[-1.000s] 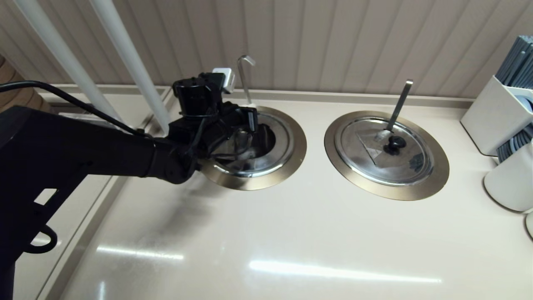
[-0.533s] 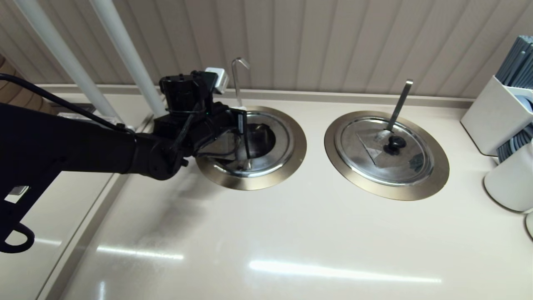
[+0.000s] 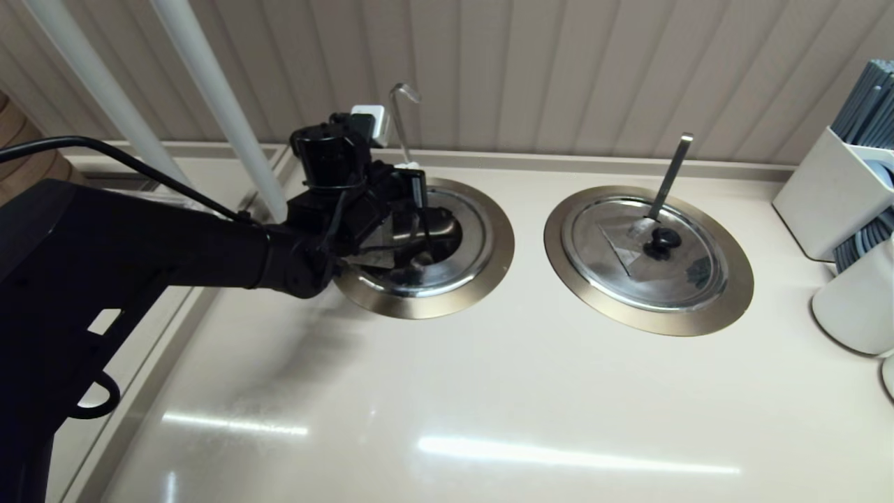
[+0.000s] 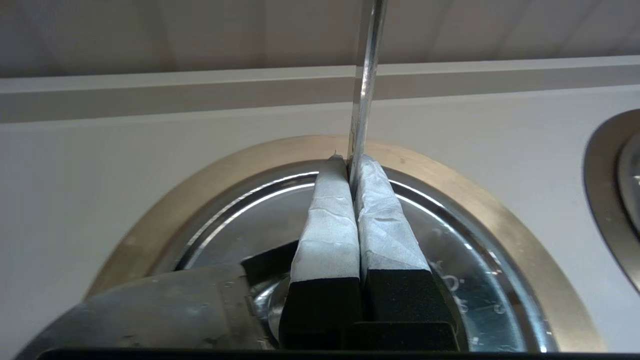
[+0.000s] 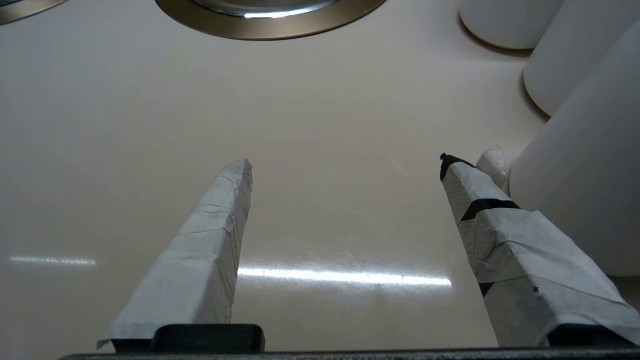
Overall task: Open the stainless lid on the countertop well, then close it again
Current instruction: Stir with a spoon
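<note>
While its taped fingers press together with barely a gap, the left gripper (image 4: pixel 352 167) hangs over the countertop well (image 3: pixel 482 279), the round steel-lined recess in a wide bronze-coloured ring, with the hook-ended steel ladle handle (image 4: pixel 367 80) rising just past its fingertips. It has hold of the ladle handle. Tilted up under that gripper over the well's left side sits the round shiny stainless lid (image 3: pixel 380 257). Well right of the well, the right gripper (image 5: pixel 345 165) hovers wide open and empty above the cream bench (image 3: pixel 489 391), near white cylindrical containers (image 5: pixel 575 150).
</note>
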